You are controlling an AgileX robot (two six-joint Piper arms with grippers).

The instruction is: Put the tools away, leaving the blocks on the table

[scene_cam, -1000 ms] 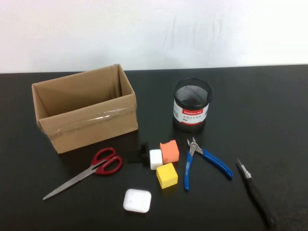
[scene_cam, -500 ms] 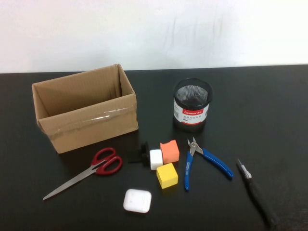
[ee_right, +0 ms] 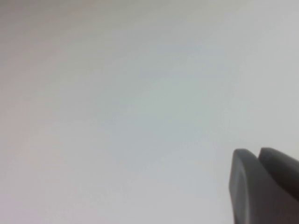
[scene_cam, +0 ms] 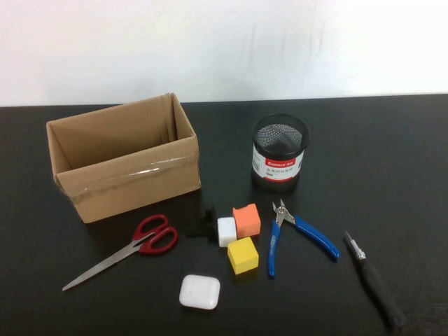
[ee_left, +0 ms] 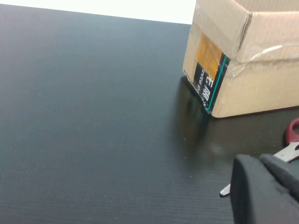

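No arm appears in the high view. On the black table [scene_cam: 392, 161] lie the red-handled scissors [scene_cam: 133, 245] at front left, the blue-handled pliers [scene_cam: 294, 234] right of centre, and the black screwdriver [scene_cam: 374, 280] at front right. The orange block [scene_cam: 246, 220], white block [scene_cam: 227, 231] and yellow block [scene_cam: 243, 255] cluster in the middle. My left gripper [ee_left: 260, 159] is shut and empty, low over the table, with the scissors [ee_left: 288, 150] lying just beyond it. My right gripper [ee_right: 258, 153] is shut and empty, facing a blank white wall.
An open cardboard box [scene_cam: 122, 157] stands at back left, its corner [ee_left: 243, 56] seen from the left wrist. A black mesh cup [scene_cam: 280, 152] stands behind the pliers. A white rounded case [scene_cam: 199, 292] and a small black knobbed object [scene_cam: 203, 224] lie near the blocks.
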